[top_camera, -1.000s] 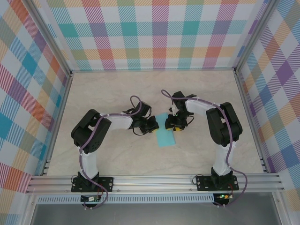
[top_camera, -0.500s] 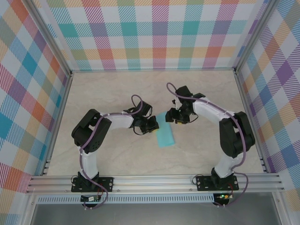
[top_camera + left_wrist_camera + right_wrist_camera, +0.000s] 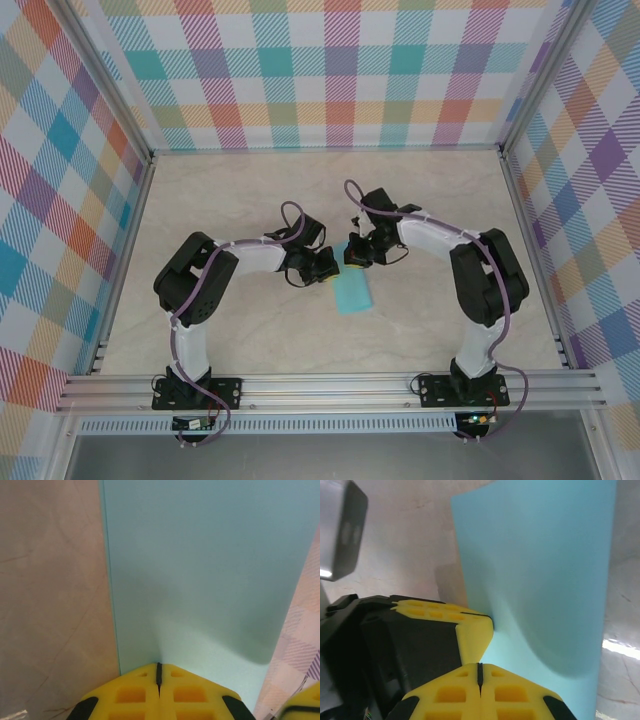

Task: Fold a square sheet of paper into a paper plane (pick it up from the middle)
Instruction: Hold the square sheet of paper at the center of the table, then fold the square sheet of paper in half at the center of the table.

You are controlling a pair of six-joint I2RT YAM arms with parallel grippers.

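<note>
High rear overview; two close wrist views, shared sheet [image 3: 352, 291]

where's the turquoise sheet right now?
In the top view, the square sheet of paper lies flat near the table's middle, between the two arms, with its far end beyond the tips of the left gripper and right gripper.

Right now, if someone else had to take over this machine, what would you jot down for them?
Left gripper: shut, at the middle of the left long edge of the square sheet of paper.
Right gripper: shut over the sheet, close beside the left one.
Paper: turquoise, lying in the middle of the table as a narrow rectangle, with one end slightly lifted.
Done: seemingly one lengthwise fold.
Left: nose and wing folds; no plane shape yet.
</note>
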